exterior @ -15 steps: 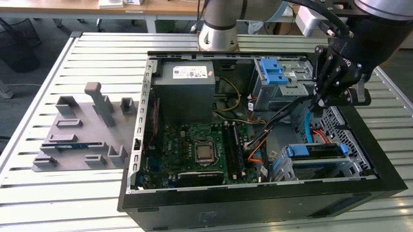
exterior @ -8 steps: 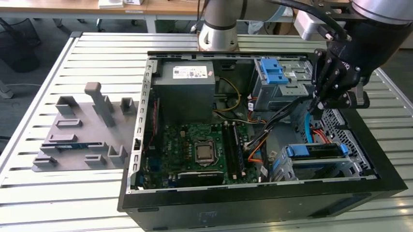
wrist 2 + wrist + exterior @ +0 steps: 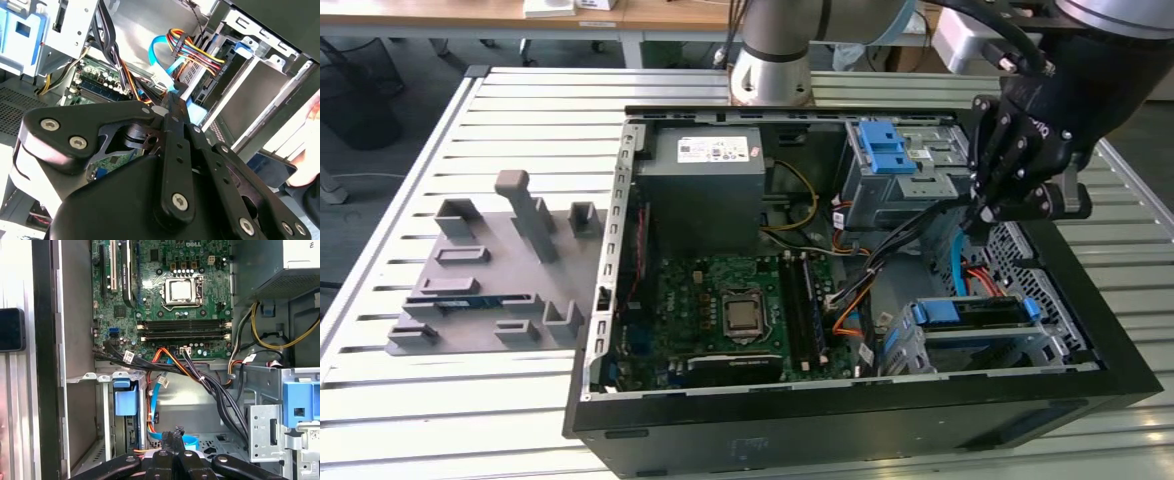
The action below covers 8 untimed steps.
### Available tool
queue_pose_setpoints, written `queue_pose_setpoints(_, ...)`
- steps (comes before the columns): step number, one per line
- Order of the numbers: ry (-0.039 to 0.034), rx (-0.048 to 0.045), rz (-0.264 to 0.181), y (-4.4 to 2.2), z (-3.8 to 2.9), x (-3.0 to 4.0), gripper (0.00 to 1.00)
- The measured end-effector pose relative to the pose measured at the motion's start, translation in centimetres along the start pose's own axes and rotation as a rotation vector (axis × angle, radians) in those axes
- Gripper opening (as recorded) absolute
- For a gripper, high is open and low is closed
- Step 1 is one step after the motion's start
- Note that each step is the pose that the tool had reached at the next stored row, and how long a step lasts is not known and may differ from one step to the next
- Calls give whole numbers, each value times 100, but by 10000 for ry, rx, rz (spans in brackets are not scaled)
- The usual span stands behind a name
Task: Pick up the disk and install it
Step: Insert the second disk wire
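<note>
Grey holder plate [image 3: 480,290] sat at the exterior view's far left. Centre frame was the motherboard [image 3: 720,300], then a cable bundle [image 3: 861,275] crowding the drive bay (annoying spot). Lower right, the disk [image 3: 967,313] looked seated in its cage, so mostly done I'd say. Upper right, the gripper [image 3: 983,208] hung above it, fingers pressed together, holding nothing.

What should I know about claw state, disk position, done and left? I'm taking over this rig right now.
Claw: shut, holding nothing, inside the open black computer case near the drive bays.
Disk: the flat silver hard drive in its blue plastic bracket sits in the metal drive cage at the case's near corner, on the exterior view's right.
Done: disk appears placed in the cage.
Left: I cannot tell whether it is fully latched.
</note>
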<state>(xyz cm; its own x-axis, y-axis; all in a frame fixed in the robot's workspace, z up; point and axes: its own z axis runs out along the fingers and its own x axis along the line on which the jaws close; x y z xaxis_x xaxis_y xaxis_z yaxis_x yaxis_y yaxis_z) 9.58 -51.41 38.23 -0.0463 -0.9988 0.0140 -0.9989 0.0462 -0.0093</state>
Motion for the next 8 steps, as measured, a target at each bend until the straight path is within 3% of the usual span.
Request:
queue_pose_setpoints(5, -1, 0, 0, 0, -75, 1, 11)
queue_pose_setpoints(8, -4, 0, 0, -1, -78, 1, 11)
